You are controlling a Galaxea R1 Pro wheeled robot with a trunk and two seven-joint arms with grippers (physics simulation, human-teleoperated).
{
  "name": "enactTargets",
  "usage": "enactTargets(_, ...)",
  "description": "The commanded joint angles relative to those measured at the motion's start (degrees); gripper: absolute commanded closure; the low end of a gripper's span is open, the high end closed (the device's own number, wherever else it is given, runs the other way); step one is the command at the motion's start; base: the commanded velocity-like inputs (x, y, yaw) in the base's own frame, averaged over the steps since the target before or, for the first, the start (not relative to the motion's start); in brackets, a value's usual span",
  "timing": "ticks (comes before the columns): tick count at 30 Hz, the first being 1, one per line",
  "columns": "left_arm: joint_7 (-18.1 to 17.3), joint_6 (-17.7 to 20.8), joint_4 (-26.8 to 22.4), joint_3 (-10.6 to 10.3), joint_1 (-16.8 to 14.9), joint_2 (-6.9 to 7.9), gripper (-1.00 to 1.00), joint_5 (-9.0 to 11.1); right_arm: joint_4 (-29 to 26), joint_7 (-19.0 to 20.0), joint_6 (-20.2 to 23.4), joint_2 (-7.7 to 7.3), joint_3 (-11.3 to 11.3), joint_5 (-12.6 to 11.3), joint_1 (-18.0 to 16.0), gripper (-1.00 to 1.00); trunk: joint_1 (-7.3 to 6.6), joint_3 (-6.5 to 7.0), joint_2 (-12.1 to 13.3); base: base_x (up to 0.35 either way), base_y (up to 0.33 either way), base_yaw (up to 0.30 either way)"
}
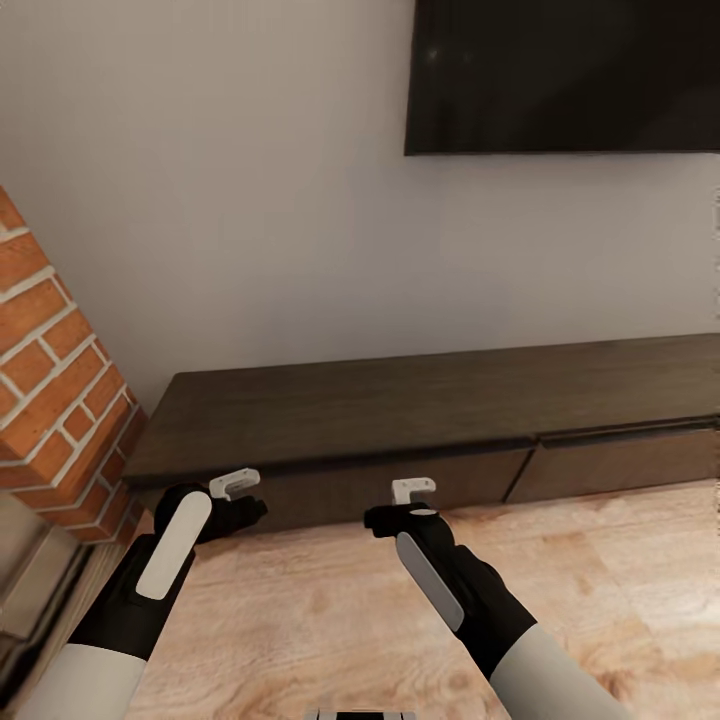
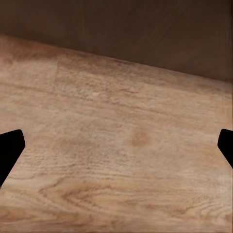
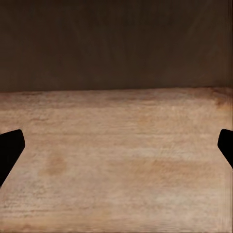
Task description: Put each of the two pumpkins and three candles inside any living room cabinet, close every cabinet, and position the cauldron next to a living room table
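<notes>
Cabinet point(image 1: 440, 420): long, low, dark-brown unit against the white wall under a wall-mounted TV point(image 1: 565, 75); both visible drawer fronts look closed.
Left gripper point(image 1: 232, 490): low over the wood floor point(image 1: 330, 610), just in front of the cabinet's left drawer front; fingers spread apart, nothing between them.
Right gripper point(image 1: 412, 493): near the same drawer front, further right; fingers likewise apart and empty.
Surroundings: brick fireplace column point(image 1: 55, 370) at the cabinet's left end.
Progress: judging from this, the robot stands ready to open a drawer; no pumpkins, candles or cauldron are in sight, so stowing, closing and cauldron placement seem still ahead.
</notes>
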Motion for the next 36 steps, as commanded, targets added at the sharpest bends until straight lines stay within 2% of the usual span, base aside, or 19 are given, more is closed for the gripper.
enactTargets(1,0.6,0.06,-0.08,-0.13,-0.04,0.05,-1.0,0.54,-0.08,-0.58,0.08,-0.01,0.13,-0.62,-0.05,-1.0,-0.26,0.14,0.39,-0.23,0.0,-0.025)
enactTargets(10,0.6,0.06,-0.15,-0.16,-0.04,0.12,-1.0,0.52,-2.75,-0.37,0.34,-0.19,0.16,-0.71,-0.05,-1.0,-2.23,1.57,4.0,-0.317,0.0,-0.005)
enactTargets(12,0.6,0.06,-0.15,-0.16,-0.04,0.13,-1.0,0.52,-2.8,-0.33,0.65,0.01,0.14,-1.5,-0.05,-1.0,-2.67,1.76,4.81,-0.334,0.0,0.0)
enactTargets(17,0.59,0.06,-0.15,-0.16,-0.04,0.16,-1.0,0.52,-2.88,-0.29,1.6,0.04,0.07,-7.58,-0.05,-1.0,-3.77,2.21,6.81,-0.335,0.0,0.0)
enactTargets(19,0.6,0.06,-0.12,-0.16,-0.04,0.14,-1.0,0.49,-3.0,-0.29,1.7,-0.04,0.14,-8.9,-0.05,-1.0,-4.21,2.42,7.61,-0.335,0.0,0.0)
enactTargets(23,0.6,0.06,-0.07,-0.16,-0.04,0.13,-1.0,0.5,-4.56,-0.29,1.76,-0.11,0.16,-9.62,-0.05,-1.0,-5.09,3.03,9.22,-0.31,0.0,0.0)
enactTargets(29,0.6,0.06,0.01,-0.16,-0.04,0.13,-1.0,0.51,-7.65,-0.26,1.71,0.11,0.16,-9.9,-0.05,-1.0,-6.41,4.08,11.62,-0.078,0.0,-0.018)
enactTargets(36,0.6,0.06,-0.11,-0.23,-0.04,0.09,-1.0,0.46,-8.09,-0.28,1.66,-0.09,0.16,-9.88,-0.05,-1.0,-7.94,5.33,14.43,-0.006,0.0,-0.211)
